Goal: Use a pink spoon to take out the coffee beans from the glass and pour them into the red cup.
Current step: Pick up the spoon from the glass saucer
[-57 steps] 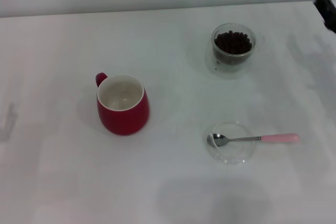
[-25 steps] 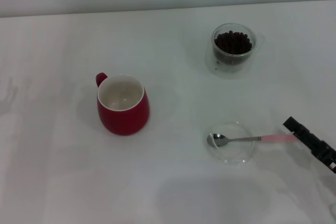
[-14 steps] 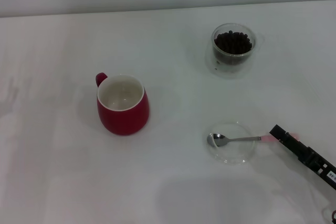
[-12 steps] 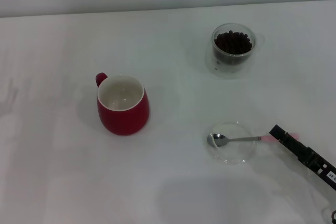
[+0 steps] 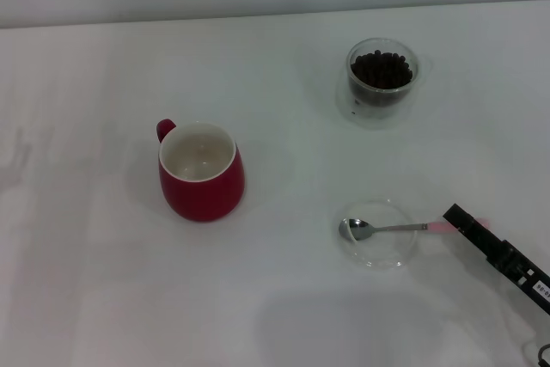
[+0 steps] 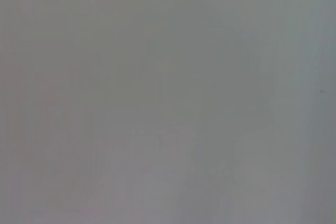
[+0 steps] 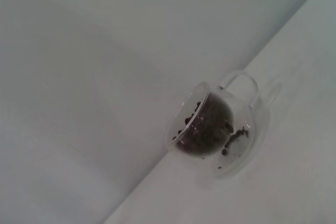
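The pink spoon (image 5: 391,229) lies with its silver bowl in a flat clear dish (image 5: 378,253) and its pink handle pointing right. My right gripper (image 5: 456,217) reaches in from the near right corner, and its black tip lies over the pink handle, hiding the handle's middle. The glass (image 5: 381,79) stands at the far right with a heap of coffee beans (image 5: 381,68) in it. The glass (image 7: 214,129) and beans (image 7: 206,127) also show in the right wrist view. The red cup (image 5: 202,176) stands left of centre, upright, with its white inside empty. My left gripper is out of view.
The white table (image 5: 284,307) carries only these things. The left wrist view shows a plain grey surface. The table's far edge (image 5: 258,15) runs behind the glass.
My right gripper came from the far right edge down to the near right and slid left onto the spoon's handle. It has hardly moved in the last half second. The spoon lies where it was.
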